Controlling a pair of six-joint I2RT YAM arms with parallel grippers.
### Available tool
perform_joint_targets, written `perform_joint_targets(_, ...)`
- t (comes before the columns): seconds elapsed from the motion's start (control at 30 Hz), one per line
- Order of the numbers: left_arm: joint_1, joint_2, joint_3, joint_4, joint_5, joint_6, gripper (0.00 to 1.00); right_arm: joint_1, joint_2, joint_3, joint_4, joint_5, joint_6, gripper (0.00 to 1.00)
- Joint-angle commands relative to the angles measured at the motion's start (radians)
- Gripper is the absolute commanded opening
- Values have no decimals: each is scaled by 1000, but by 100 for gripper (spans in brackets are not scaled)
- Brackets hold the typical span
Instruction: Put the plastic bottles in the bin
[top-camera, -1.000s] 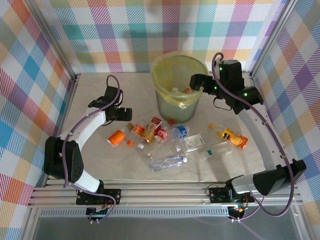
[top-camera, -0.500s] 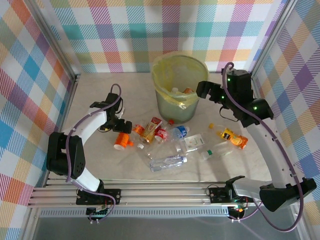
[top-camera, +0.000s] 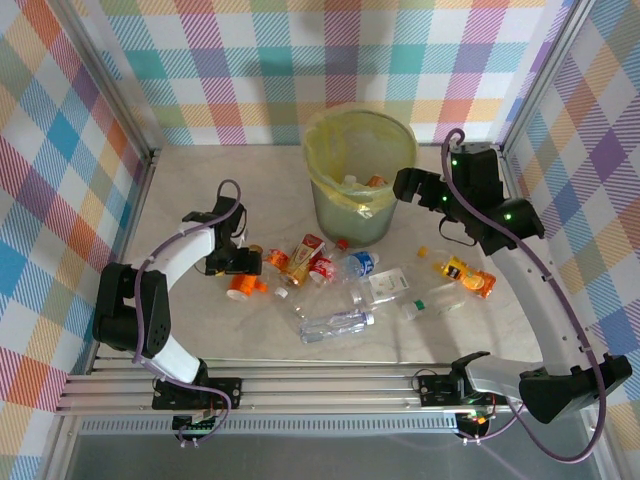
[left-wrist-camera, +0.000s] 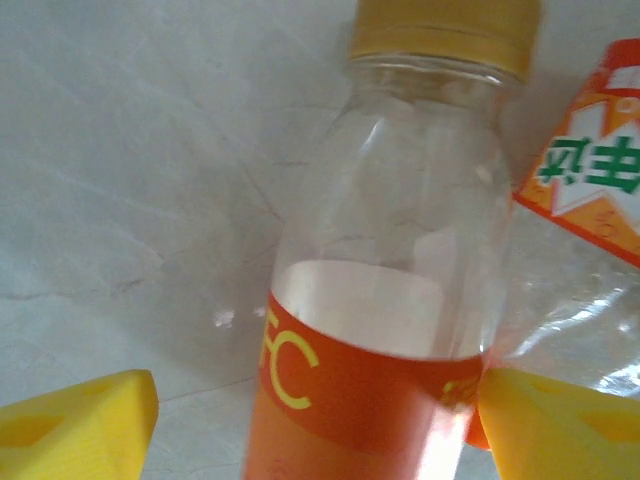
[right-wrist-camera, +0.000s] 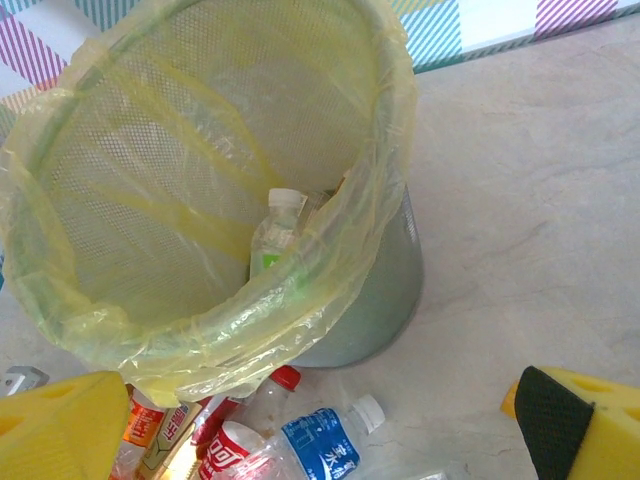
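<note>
Orange-labelled bottle (left-wrist-camera: 385, 330) lies on the table (top-camera: 190, 190), left of the other bottles (top-camera: 345, 282), between the left gripper's (top-camera: 244, 263) fingers (left-wrist-camera: 75, 430) — part open, one touching it, one just clear. Right gripper (top-camera: 404, 184) hangs wide open and empty just right of the bin (top-camera: 322, 190) — a white-capped bottle (right-wrist-camera: 280, 228) lies inside.

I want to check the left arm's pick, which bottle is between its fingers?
The orange-labelled bottle with the yellow cap, leftmost of the pile. It lies between the fingers of the left gripper; the other bottles lie outside them.
</note>
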Motion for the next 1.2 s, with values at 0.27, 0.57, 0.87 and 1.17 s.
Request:
perform_joint_targets(0.27, 17, 49, -51, 46, -118, -126, 78, -4, -16, -16, 17, -4, 0, 100)
perform_joint_targets(0.57, 22, 121, -29, 115, -103, -153, 69, -3, -15, -35, 12, 13, 3, 100)
perform_joint_targets(0.87, 22, 110, -10, 126, -154, -166, 52, -2, -61, -76, -12, 43, -59, 100)
perform_joint_targets(1.17, 22, -36, 34, 115, -187, -174, 39, -5, -104, -126, -61, 213, -61, 100)
